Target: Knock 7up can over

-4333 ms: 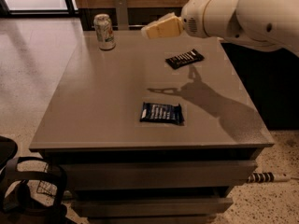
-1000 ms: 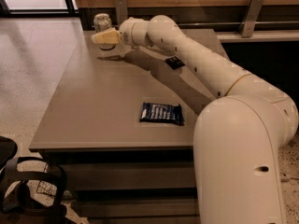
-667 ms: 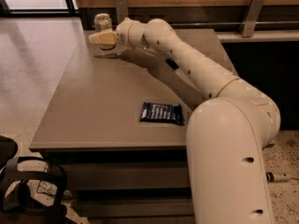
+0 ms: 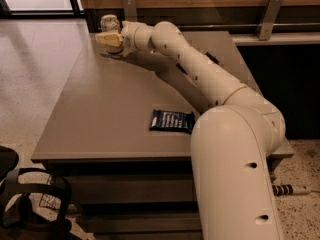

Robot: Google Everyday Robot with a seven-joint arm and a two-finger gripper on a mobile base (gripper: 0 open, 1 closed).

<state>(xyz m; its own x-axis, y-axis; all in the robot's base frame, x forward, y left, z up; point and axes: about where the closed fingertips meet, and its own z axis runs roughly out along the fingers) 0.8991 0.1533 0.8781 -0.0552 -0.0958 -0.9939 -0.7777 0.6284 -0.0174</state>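
The 7up can (image 4: 109, 22) stands upright at the far left corner of the grey-brown table (image 4: 105, 109). Only its shiny top and bottom edge show; the middle is hidden behind my gripper. My gripper (image 4: 104, 38), with cream-coloured fingers, points left and sits right in front of the can, at or against its middle. The white arm (image 4: 200, 74) stretches across the table from the lower right.
A dark blue snack packet (image 4: 171, 121) lies near the table's middle front. A second dark packet (image 4: 212, 58) shows partly behind the arm at the far right. A wooden wall with metal brackets (image 4: 268, 14) runs behind the table. A black chair (image 4: 20, 204) stands at the lower left.
Since four seconds ago the arm has swung from the far right of the table over to the can. In the last second the gripper has edged slightly further left; the can still stands.
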